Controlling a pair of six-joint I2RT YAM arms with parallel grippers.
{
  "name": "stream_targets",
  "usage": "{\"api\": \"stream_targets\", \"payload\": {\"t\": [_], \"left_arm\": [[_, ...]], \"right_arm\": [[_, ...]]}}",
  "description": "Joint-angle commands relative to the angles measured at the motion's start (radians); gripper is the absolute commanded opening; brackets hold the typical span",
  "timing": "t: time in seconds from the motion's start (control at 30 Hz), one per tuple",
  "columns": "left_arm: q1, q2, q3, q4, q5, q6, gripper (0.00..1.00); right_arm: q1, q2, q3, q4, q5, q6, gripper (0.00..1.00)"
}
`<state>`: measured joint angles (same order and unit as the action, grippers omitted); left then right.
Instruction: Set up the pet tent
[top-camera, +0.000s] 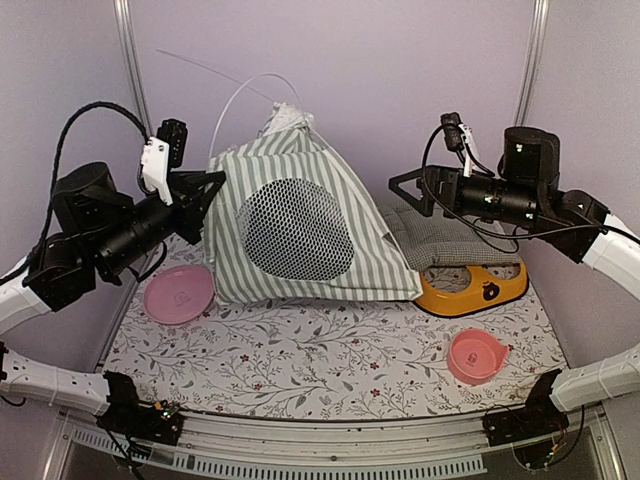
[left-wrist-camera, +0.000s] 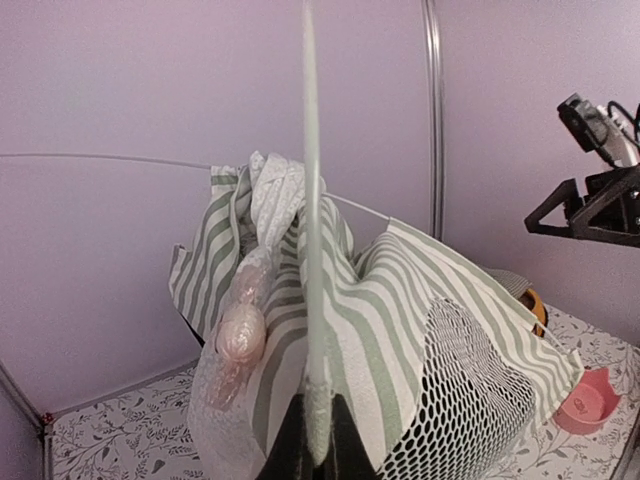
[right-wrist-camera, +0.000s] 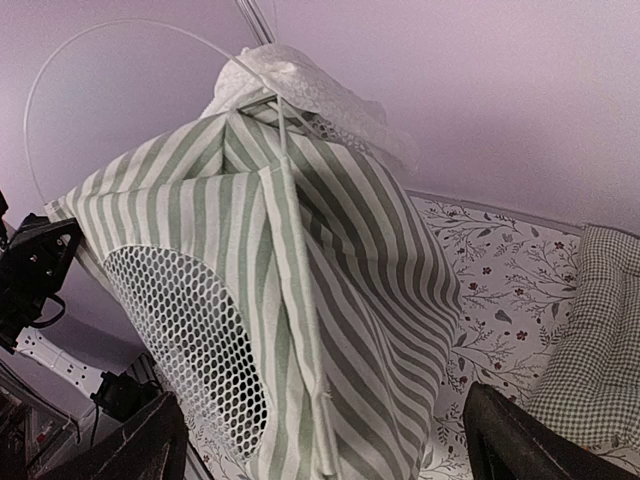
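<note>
Pet tent (top-camera: 300, 225): it stands mid-surface (top-camera: 330, 350) against the back wall, with the round mesh panel facing you. The striped cloth sags and the white lace is bunched at the peak.
Pole (left-wrist-camera: 312, 200): one thin white pole arcs free above the tent's left shoulder.
Left tool (left-wrist-camera: 315, 452): clamped on the lower end of that pole, just beside the tent's left edge.
Right tool (top-camera: 403, 192): fingers spread wide and holding nothing. It hovers near the tent's right slope, apart from the cloth.
Handling: judge the tent light and limp. The cloth will bunch and drag rather than lift as one piece. The pole looks springy and smooth, so expect it to bend, twist in the pads or whip if you let go. Mesh and lace are likely to snag.
Where to hold: take the pole close to its end, or pinch striped cloth at a seam or corner hem. Keep your fingertips off the mesh.
Left pink bowl (top-camera: 180, 295): near the tent's front left corner; nothing shows inside.
Right pink bowl (top-camera: 477, 355): well apart from the tent; nothing shows inside.
Orange feeder (top-camera: 470, 290): just beside the tent's right corner. The gingham cushion (top-camera: 440, 240) lies across its rear, and the hollows you can see hold nothing visible.
Wrapped bundle (left-wrist-camera: 235, 340): a pale item in clear wrap against the tent's flank. You cannot tell what it is.
</note>
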<state>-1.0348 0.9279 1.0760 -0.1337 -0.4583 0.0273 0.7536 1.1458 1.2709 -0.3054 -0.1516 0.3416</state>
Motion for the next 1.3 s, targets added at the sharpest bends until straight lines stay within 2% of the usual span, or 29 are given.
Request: {"api": "stream_targets", "payload": {"t": [0.0, 0.17, 0.4, 0.5, 0.6, 0.67, 0.83, 0.97, 1.1, 1.17, 1.27], "left_arm": [[-0.007, -0.035, -0.042, 0.092, 0.048, 0.047, 0.00], [-0.006, -0.027, -0.059, 0.118, 0.035, 0.060, 0.00], [-0.008, 0.011, -0.066, 0.186, 0.005, 0.046, 0.00], [-0.016, 0.026, -0.075, 0.249, -0.012, 0.050, 0.00], [-0.031, 0.044, -0.067, 0.285, -0.035, 0.062, 0.00], [-0.046, 0.063, -0.058, 0.302, -0.065, 0.069, 0.00], [-0.133, 0.136, -0.040, 0.391, -0.200, 0.081, 0.00], [-0.196, 0.269, -0.037, 0.551, -0.327, 0.063, 0.00], [-0.189, 0.472, 0.036, 0.709, -0.390, -0.013, 0.00], [-0.163, 0.611, 0.147, 0.702, -0.383, -0.061, 0.03], [-0.113, 0.831, 0.389, 0.557, -0.344, -0.181, 0.06]], "right_arm": [[-0.023, 0.040, -0.031, 0.042, -0.061, 0.011, 0.97], [-0.023, 0.108, -0.006, 0.047, -0.166, -0.020, 0.93], [-0.023, 0.202, 0.079, -0.029, -0.149, -0.053, 0.89], [-0.023, 0.296, 0.170, -0.118, -0.065, -0.092, 0.86], [-0.027, 0.377, 0.263, -0.207, 0.092, -0.118, 0.80], [-0.039, 0.412, 0.310, -0.226, 0.164, -0.124, 0.75], [-0.103, 0.526, 0.464, -0.217, 0.247, -0.161, 0.74], [-0.165, 0.685, 0.670, -0.220, 0.273, -0.216, 0.75], [-0.207, 0.847, 0.905, -0.251, 0.246, -0.253, 0.77], [-0.226, 0.894, 0.981, -0.258, 0.234, -0.266, 0.80], [-0.264, 0.884, 0.992, -0.248, 0.196, -0.265, 0.88]]}}
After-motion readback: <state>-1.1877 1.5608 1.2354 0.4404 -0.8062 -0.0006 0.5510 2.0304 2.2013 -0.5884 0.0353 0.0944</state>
